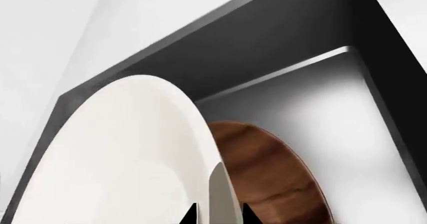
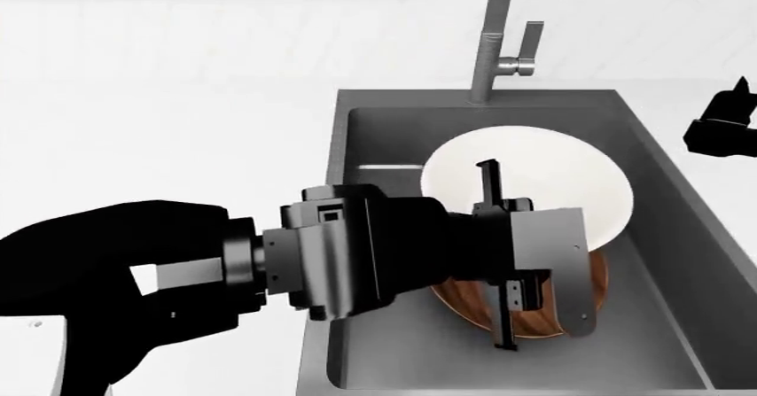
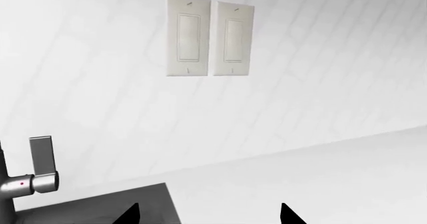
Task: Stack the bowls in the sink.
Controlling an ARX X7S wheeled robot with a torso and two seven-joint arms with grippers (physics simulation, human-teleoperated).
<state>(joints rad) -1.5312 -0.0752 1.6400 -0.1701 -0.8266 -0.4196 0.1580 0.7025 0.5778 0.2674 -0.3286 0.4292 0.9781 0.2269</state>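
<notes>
**White bowl held over the brown bowl in the sink**

The left gripper point(image 2: 503, 254) was seen from the head view reaching out over the sink point(image 2: 378, 130), its fingers clamped on the rim of the cream-white bowl point(image 2: 533, 170). In the left wrist view the pale rim point(image 1: 218, 194) was shown passing between the two dark fingertips point(image 1: 189, 215), so the pincer was judged narrow and gripping that bowl. The cream-white bowl point(image 1: 120, 154) was carried tilted, overlapping the side of the brown wood-grain bowl point(image 2: 538, 321) that faced the faucet; whether the two were touching could not be told. The brown bowl point(image 1: 273, 179) lay on the sink floor, on the side away from the faucet point(image 2: 497, 33), and was partly covered by the gripper and the white bowl.

The right gripper point(image 2: 721, 126) was seen at the edge of the head view, beyond the sink's wall and well apart from both bowls. In the right wrist view its two fingertips point(image 3: 127, 215) stood wide apart with nothing between them, pointed at the white wall with two switch plates point(image 3: 210, 36), and the faucet handle point(image 3: 40, 164) was seen beside a corner of the sink point(image 3: 100, 206)
</notes>
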